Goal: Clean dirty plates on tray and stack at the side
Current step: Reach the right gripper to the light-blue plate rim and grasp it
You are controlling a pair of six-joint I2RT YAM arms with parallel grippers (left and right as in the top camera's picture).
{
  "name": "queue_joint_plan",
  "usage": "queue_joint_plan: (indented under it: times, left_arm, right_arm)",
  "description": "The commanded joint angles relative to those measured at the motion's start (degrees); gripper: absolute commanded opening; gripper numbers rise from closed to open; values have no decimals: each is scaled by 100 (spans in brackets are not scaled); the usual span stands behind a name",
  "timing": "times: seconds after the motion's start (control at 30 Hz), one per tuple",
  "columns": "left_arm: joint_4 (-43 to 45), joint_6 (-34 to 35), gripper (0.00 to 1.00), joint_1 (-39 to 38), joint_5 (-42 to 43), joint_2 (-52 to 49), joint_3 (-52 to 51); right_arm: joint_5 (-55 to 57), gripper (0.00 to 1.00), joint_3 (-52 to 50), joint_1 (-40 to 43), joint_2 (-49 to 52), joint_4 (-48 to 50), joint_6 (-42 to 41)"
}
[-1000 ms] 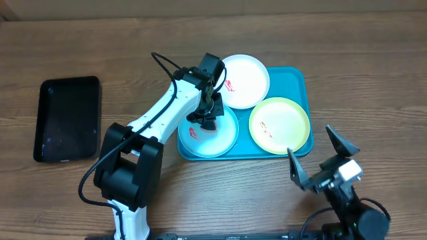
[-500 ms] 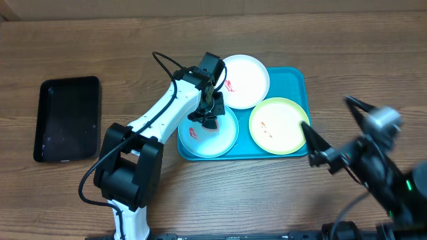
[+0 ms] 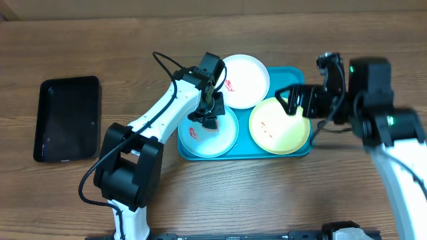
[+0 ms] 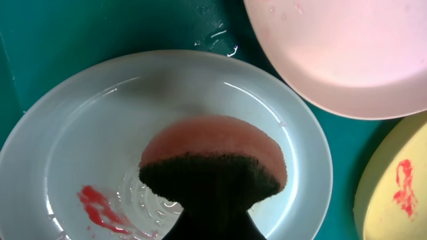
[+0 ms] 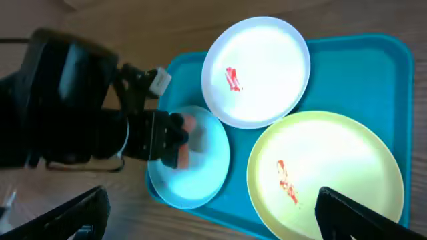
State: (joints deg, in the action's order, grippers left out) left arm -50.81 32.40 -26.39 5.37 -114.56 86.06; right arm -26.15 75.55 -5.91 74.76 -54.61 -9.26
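Observation:
The turquoise tray (image 3: 300, 77) holds three plates. The white plate (image 3: 248, 81) lies at the back with a red smear. The yellow-green plate (image 3: 280, 127) lies at the right with a red smear. The pale aqua plate (image 3: 223, 137) lies at the front left. My left gripper (image 3: 208, 113) is shut on a pink sponge (image 4: 220, 150) with a dark scrub side and presses it on the wet aqua plate (image 4: 80, 127), beside a red smear (image 4: 97, 203). My right gripper (image 3: 293, 100) is wide open and empty, hovering above the yellow-green plate (image 5: 327, 173).
A smaller black tray (image 3: 67, 119) lies on the wooden table at the far left. The left arm (image 5: 80, 113) reaches over the tray's left side. Bare wood shows in front of and to the right of the turquoise tray (image 5: 393, 73).
My right arm has swung in from the table's front right edge to above the tray's right side. My left gripper with the sponge has barely moved.

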Motion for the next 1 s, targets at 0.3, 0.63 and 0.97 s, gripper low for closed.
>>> queue_joint_plan:
  times: [0.3,0.63,0.97]
  left_arm:
    - [9,-155,4,11,44,-20,-9]
    - [-37,-111,4,13,42,-20,-9]
    - [-55,-109,4,11,44,-20,-9]
  right_arm:
    - [-260,55,466,-479,1412,756,-1158]
    - [2505,51,466,-1679,2627,1073,-2385]
    - [1853,45,387,-1759,3268,1373,-1279]
